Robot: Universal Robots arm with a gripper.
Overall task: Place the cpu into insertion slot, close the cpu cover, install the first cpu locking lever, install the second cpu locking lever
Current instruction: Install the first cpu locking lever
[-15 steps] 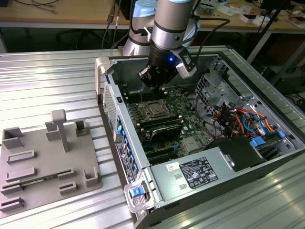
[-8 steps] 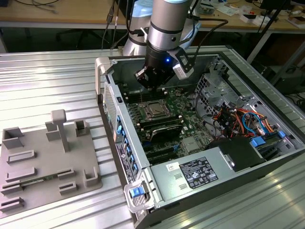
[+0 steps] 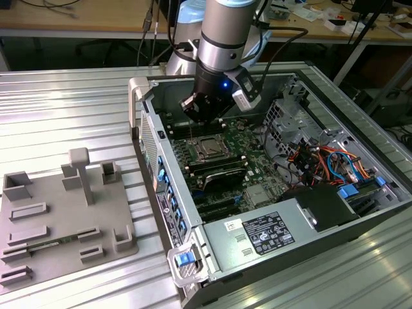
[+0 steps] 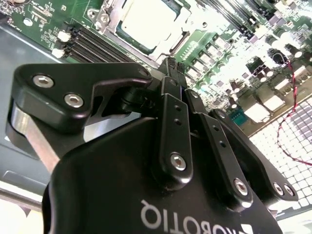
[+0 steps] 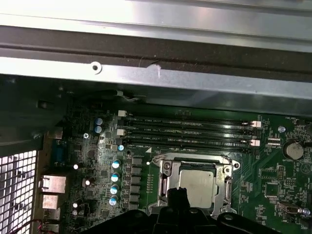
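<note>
One square silver cpu (image 5: 200, 183), metal cpu cover (image 5: 168, 185)

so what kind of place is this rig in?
Likely a robotics lab or workshop: an open PC case lies on a ribbed aluminium table, a grey fixture tray beside it, and wooden desks strewn with cables stand behind.

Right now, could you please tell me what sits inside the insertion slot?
The cpu lies in it, silver top showing within the cpu cover. The gripper hides one edge; anything beneath is covered.

Metal table (image 3: 71, 109) bears computer case (image 3: 161, 183) (open), grey fixture (image 3: 64, 206)
</note>
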